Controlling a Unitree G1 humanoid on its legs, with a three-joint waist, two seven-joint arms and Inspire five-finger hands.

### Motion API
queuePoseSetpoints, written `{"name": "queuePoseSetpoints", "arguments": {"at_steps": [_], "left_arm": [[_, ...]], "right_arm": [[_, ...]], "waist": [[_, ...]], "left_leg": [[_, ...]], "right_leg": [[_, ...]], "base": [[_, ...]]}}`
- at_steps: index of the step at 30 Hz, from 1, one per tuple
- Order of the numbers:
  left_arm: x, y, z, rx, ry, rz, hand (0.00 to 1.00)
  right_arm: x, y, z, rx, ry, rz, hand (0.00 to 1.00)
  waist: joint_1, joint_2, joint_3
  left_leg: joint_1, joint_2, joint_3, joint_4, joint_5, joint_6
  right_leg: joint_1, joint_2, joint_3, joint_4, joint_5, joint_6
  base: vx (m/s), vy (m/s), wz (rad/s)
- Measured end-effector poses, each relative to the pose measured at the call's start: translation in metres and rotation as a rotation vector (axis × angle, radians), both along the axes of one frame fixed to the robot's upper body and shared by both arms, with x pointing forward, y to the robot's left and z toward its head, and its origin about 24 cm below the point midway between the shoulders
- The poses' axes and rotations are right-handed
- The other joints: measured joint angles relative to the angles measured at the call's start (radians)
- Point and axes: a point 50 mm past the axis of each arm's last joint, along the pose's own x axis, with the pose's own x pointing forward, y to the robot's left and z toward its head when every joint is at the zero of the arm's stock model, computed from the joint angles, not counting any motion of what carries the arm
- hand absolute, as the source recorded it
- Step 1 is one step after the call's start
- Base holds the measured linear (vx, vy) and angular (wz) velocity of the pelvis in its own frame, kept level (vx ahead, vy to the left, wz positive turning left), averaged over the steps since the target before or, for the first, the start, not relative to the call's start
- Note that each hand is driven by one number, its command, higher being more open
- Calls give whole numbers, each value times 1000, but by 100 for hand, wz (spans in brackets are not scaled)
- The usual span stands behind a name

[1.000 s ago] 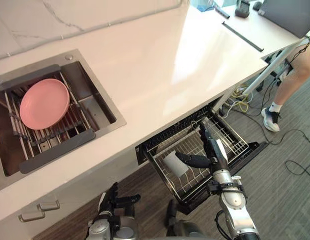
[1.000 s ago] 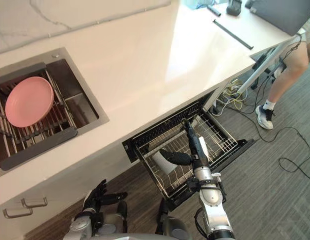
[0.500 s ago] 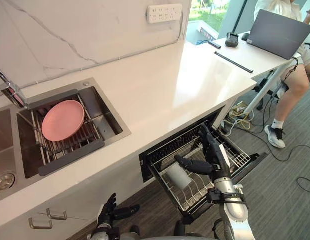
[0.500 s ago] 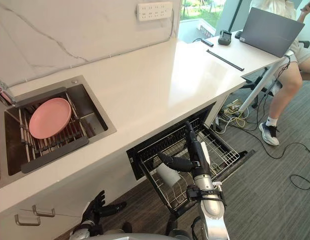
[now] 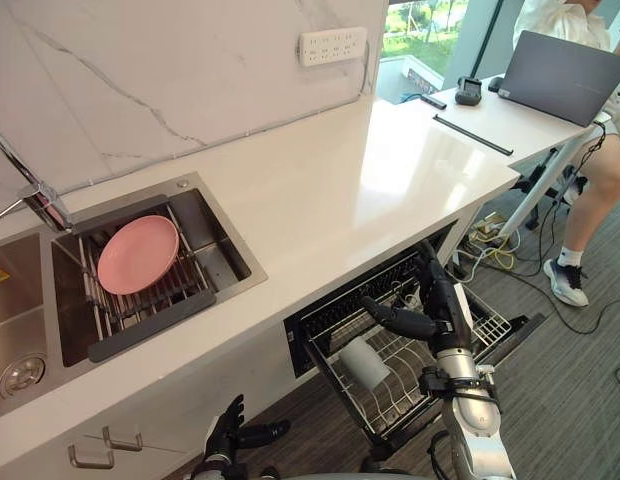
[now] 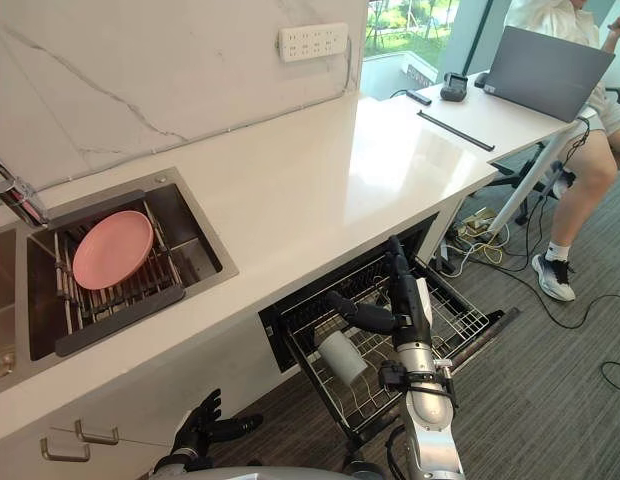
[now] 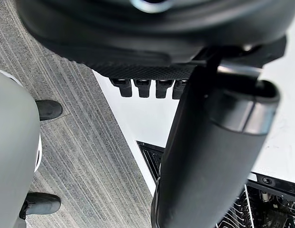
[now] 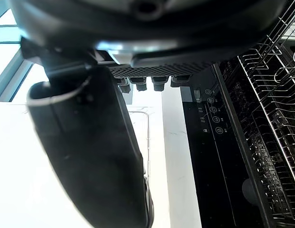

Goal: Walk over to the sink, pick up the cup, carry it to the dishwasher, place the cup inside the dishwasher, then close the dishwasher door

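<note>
**Right hand** (image 5: 442, 318): open, with the fingers straight and held together, pointing away from the robot. The thumb (image 5: 392, 320) is stretched out sideways to the left. It holds nothing and hovers over the pulled-out dishwasher rack (image 5: 390, 388).

**Cup** (image 5: 362, 362): lies on its side in the rack, just below and to the left of the thumb. No contact between cup and thumb can be seen.

**Edges near the hand:**
- The rack's front rim runs on the robot's side of the palm.
- The overhanging edge of the countertop (image 5: 330, 190) crosses just beyond the fingertips, above the back of the rack.
- The dishwasher door (image 5: 512, 333) lies folded down. Its dark outer edge passes close to the right of the hand.

**Open room:** Right of the door edge is bare carpet (image 5: 575, 405). A person's leg (image 5: 590, 195) is well apart on that side, at a desk (image 5: 510, 110) bearing a laptop (image 5: 565, 72).

**Far left of the hand:** The sink (image 5: 222, 262) is set in the countertop. A pink plate (image 5: 138, 254) rests on a slatted rack across the basin.

**Left hand** (image 5: 230, 436): fingers spread and empty. It hangs low by the cabinet front, well left of the dishwasher rack.
</note>
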Motion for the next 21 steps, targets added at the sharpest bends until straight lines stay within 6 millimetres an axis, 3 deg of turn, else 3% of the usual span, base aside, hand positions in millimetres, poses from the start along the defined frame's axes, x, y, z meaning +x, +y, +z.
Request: {"name": "queuePoseSetpoints", "arguments": {"at_steps": [13,21], "left_arm": [[-1,-1,0,0,2,2,100],[1,-1,1,3,-15,6,100]], "right_arm": [[-3,-7,-12,116,44,-48,100],[-3,-6,-12,122,43,-50,100]], "waist": [[3,-9,5],[14,-6,5]], "left_leg": [[56,14,22,5,-5,-6],[14,8,-58,0,3,-7]], "right_leg": [[42,8,20,-3,3,-3],[47,-2,-61,-3,-13,4]], "base": [[-16,-3,-5],[-27,-13,29]]}}
